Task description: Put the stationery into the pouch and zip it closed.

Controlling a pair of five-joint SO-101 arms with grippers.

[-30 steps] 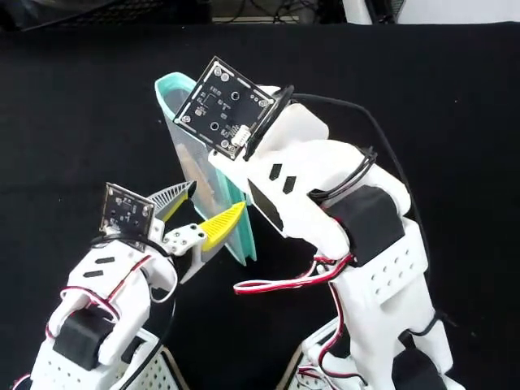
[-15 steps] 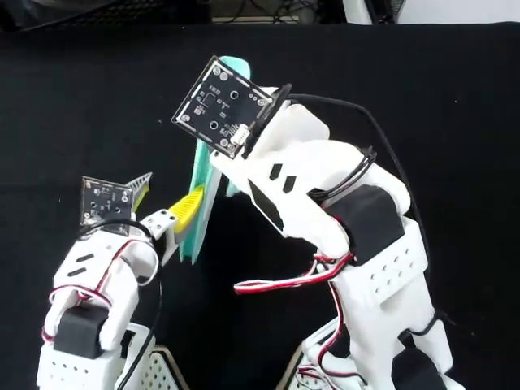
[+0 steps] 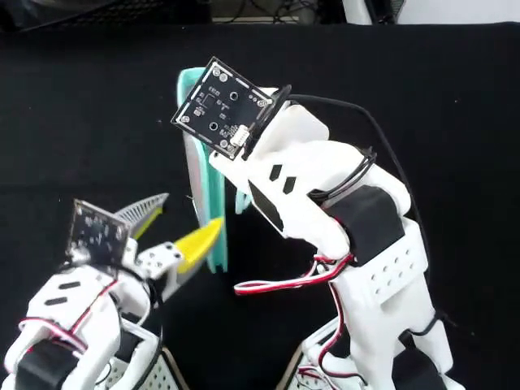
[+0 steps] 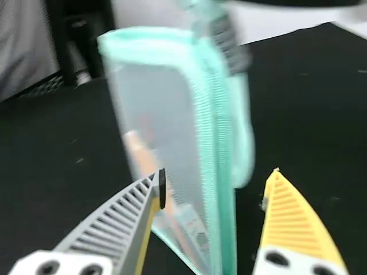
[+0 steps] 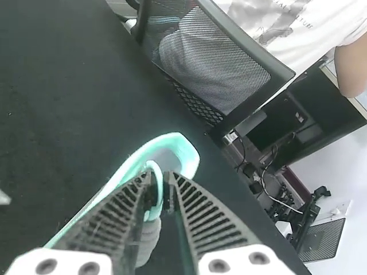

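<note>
The left gripper [image 3: 193,210] hangs with jaws spread wide, one on each side of the near end of the mint mesh pouch [image 3: 214,183], which stands on edge over the black bench [image 3: 81,122]. The right gripper [image 5: 159,179] has its jaws clenched on the pouch's rim.

I note the pouch [image 3: 216,219]: mint-green trim, see-through sides, orange item [image 4: 137,152] inside. Left hand [image 4: 218,172]: one yellow finger, one grey, both ribbed. Right hand [image 5: 160,175]: black, ribbed. Bench [image 3: 406,97] black.
</note>
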